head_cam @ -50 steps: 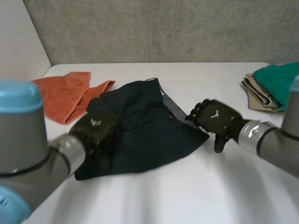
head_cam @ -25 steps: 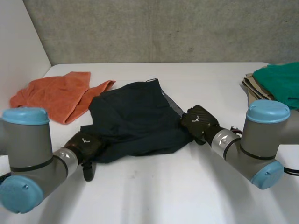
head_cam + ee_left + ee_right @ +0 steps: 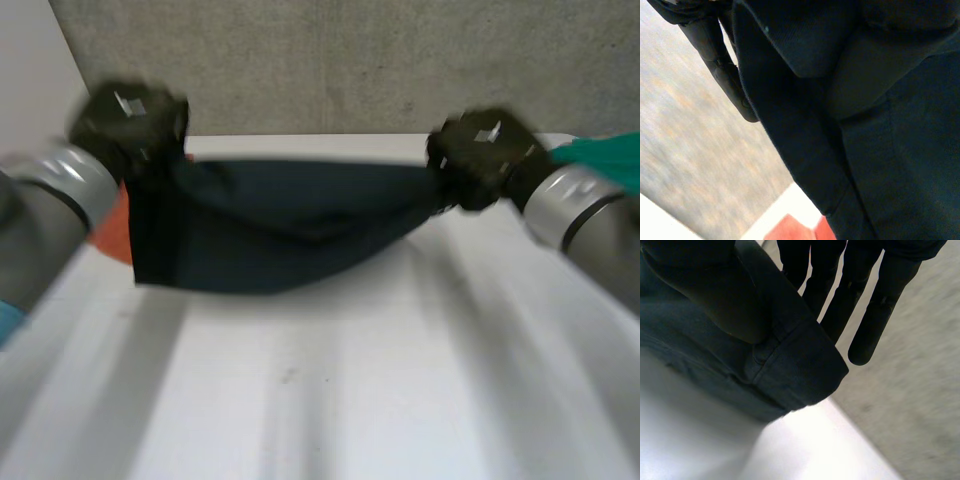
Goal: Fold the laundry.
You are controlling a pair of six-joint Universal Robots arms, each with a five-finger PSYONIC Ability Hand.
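A dark navy garment hangs stretched in the air above the white table. My left hand is shut on its left end, raised high near the back wall. My right hand is shut on its right end at about the same height. In the left wrist view the dark cloth drapes beside my left hand. In the right wrist view the thumb of my right hand pins a hemmed edge against the straight fingers.
An orange cloth lies on the table behind the garment's left end and also shows under the cloth in the left wrist view. A green cloth lies at the table's far right. A grey wall stands behind.
Both hands closed on the garment's ends and lifted it off the table, moving up and apart. It now hangs taut between them instead of lying crumpled.
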